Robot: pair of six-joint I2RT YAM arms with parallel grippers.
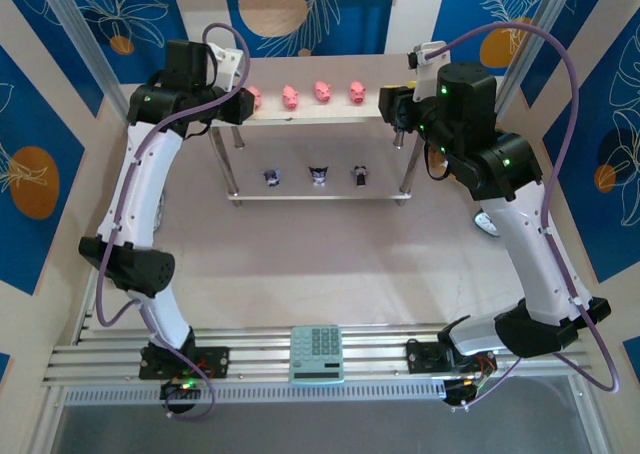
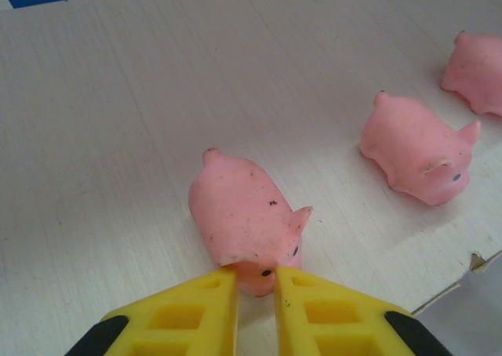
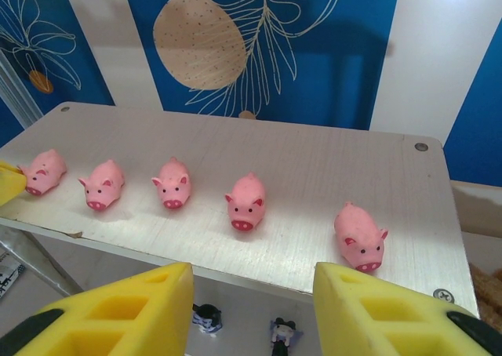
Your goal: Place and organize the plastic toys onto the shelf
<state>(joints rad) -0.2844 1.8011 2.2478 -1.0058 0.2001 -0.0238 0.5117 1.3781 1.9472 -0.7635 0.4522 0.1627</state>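
The shelf is a pale wood board on thin metal legs. Several pink pig toys stand in a row on its top, snouts toward the front edge. My left gripper is at the shelf's left end, its yellow fingers part open at the head of the leftmost pig, which rests on the board. The neighbouring pig stands apart to its right. My right gripper hangs open before the shelf's right front edge, empty, near the rightmost pig. Three dark figurines stand on the lower level.
A pale green calculator lies on the metal rails at the near edge between the arm bases. A small white object sits on the table beside the right arm. Blue patterned walls close in the back and sides.
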